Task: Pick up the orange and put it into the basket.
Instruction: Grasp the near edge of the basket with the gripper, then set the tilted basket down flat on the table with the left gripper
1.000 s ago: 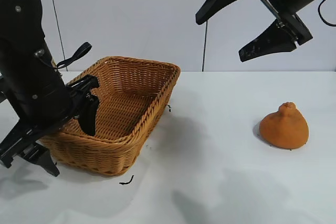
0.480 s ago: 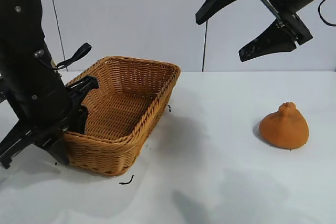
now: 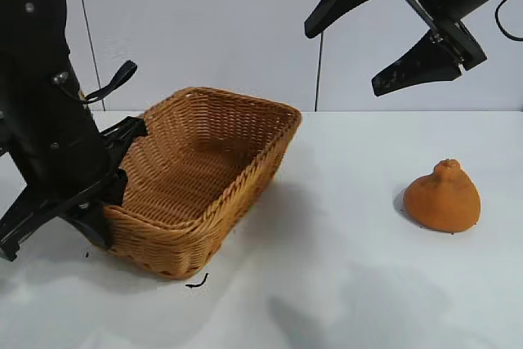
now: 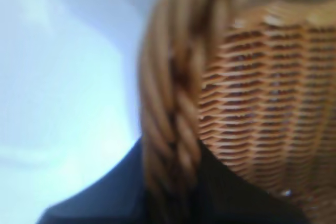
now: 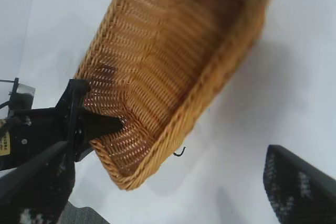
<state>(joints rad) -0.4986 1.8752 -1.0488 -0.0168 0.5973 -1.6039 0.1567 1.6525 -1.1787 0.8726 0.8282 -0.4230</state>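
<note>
The tan wicker basket (image 3: pixel 282 120) sits at the table's left, tipped and skewed. My left gripper (image 3: pixel 109 208) is shut on the basket's near-left braided rim, one finger inside and one outside; the left wrist view shows the rim (image 4: pixel 173 114) pinched between the dark fingers (image 4: pixel 105 198). The orange (image 3: pixel 442 198), pear-like with a knobby top, rests on the table at the right, well apart from the basket. My right gripper (image 3: pixel 343 61) hangs open and empty high above the table, up and left of the orange. Its wrist view shows the basket (image 5: pixel 173 66); the orange is out of that view.
The white table (image 3: pixel 327 267) lies between basket and orange. A small black curled scrap (image 3: pixel 196 282) lies just in front of the basket. A pale wall closes the back.
My left gripper has shut on the basket's rim. The basket has shifted to the right and tipped. The right arm and the orange have not moved.
</note>
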